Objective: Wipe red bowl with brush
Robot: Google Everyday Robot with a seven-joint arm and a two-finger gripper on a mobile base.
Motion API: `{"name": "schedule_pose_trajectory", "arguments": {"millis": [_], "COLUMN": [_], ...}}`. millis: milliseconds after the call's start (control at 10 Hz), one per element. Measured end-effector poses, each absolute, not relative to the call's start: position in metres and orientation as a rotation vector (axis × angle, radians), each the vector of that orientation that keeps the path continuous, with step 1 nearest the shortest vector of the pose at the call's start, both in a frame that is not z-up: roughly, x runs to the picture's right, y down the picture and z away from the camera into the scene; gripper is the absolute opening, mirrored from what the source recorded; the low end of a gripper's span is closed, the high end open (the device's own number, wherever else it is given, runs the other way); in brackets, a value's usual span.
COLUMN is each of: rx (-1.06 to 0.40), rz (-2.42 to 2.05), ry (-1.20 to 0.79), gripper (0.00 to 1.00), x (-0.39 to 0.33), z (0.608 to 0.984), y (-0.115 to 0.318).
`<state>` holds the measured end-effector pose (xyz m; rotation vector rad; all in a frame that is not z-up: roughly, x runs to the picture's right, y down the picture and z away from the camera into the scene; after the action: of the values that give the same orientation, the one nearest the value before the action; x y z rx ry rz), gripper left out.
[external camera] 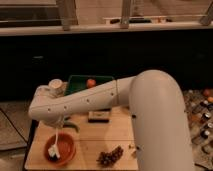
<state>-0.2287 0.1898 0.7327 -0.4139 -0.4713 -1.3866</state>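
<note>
Round orange-red bowl [68,148] holds the head of the small whitish brush [55,150]. Just above the bowl, the 2-finger gripper [62,123] is closed on the thin handle so the head can wipe.

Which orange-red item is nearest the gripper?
The red bowl at front left, directly below the gripper; the small orange ball sits farther back in the green tray.

an indoor robot test corner set up like a kitchen: wooden table [100,139] at lower centre with a grape bunch [110,156], a green tray [77,85] behind, and window frames [65,10] along the top. the gripper [64,122] is at lower left, over the red bowl [69,148].
</note>
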Motion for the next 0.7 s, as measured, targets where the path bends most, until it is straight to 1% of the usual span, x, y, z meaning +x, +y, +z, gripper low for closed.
{"name": "schedule_pose_trajectory", "arguments": {"millis": [200,400,700], "rx": [-0.445,-0.464,-0.437], "rz": [-1.348,-1.324,-1.326], "ry": [-0.419,-0.367,-0.319], "gripper": [0.0,0.0,0.0], "x": [-0.19,-0.168,-0.171], "z": [0.731,0.735,0.745], "y": [0.188,0.18,0.161]}}
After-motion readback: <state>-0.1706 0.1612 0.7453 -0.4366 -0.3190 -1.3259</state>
